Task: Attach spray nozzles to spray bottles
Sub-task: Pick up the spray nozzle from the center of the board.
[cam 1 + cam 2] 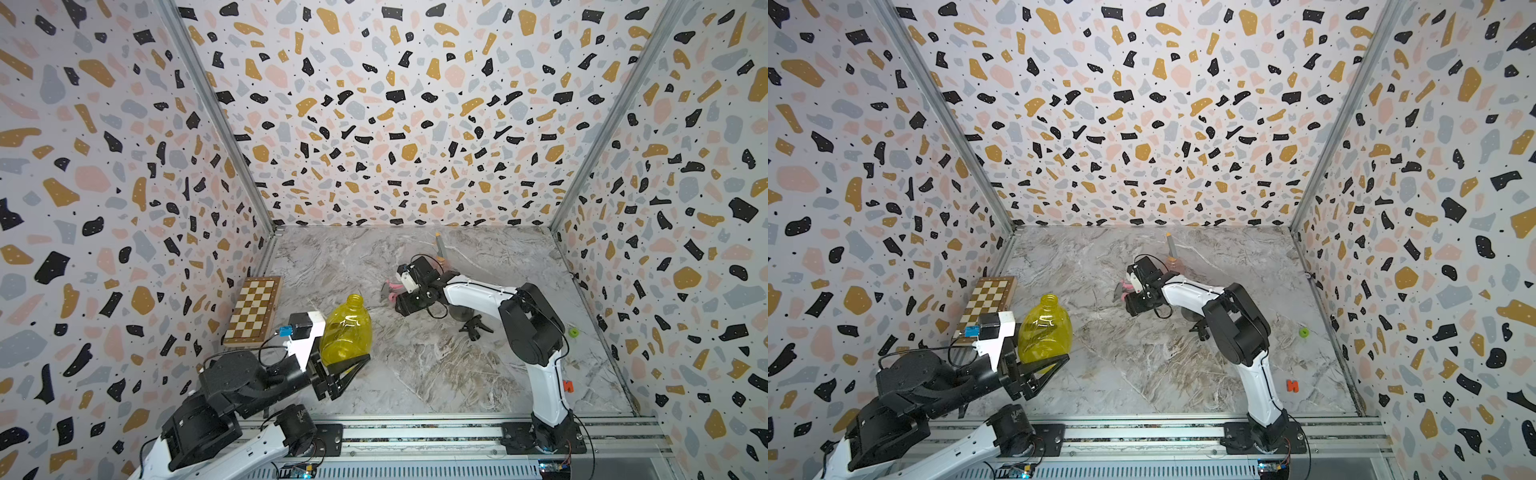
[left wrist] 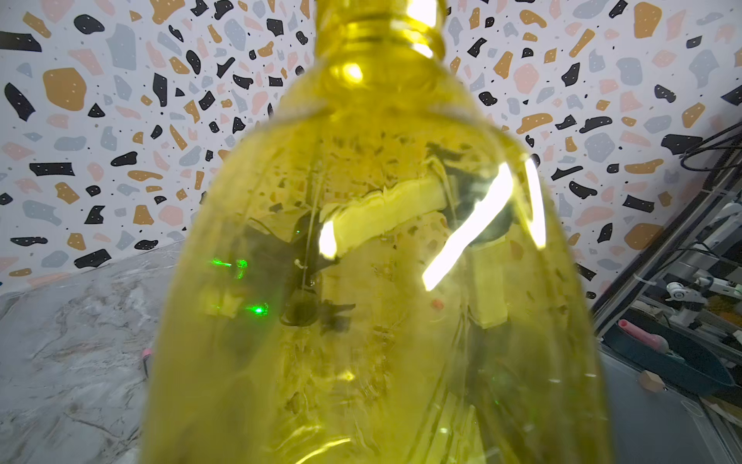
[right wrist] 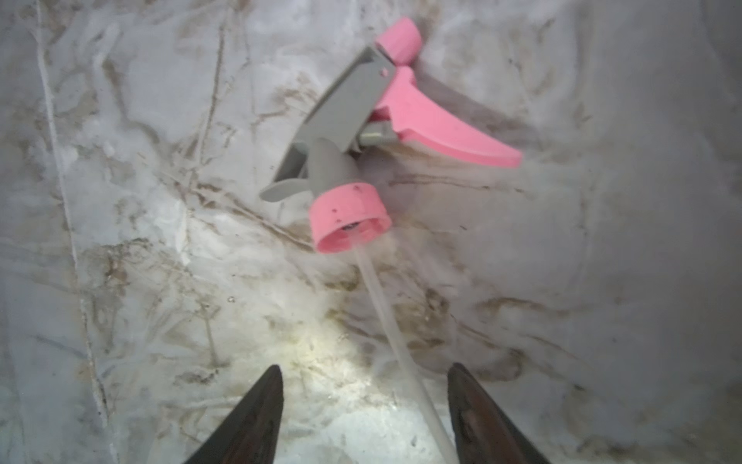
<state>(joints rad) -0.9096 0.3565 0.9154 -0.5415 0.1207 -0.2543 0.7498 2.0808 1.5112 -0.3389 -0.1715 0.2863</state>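
Progress slight: no nozzle seen seated. Marble table (image 1: 415, 374) bare mid-floor, room to bring parts together there. Yellow bottle (image 1: 347, 328), neck open, clamped low in left gripper (image 1: 353, 361), close by chessboard (image 1: 253, 309). Right gripper (image 3: 365, 366) part open over pink-trigger nozzle (image 3: 349, 108) lying flat, dip tube between jaws, ungripped; black nozzle (image 1: 476, 326) loose nearby.

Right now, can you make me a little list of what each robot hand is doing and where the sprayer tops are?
Left gripper: shut on the yellow bottle; its neck is open, with no sprayer on it
Right gripper: open, pointing down at the pink-trigger nozzle, which lies on the marble table
Dip tube: passes between the open jaws, not gripped
Black nozzle: lying on the table beside the right arm
Also there: chessboard by the left wall
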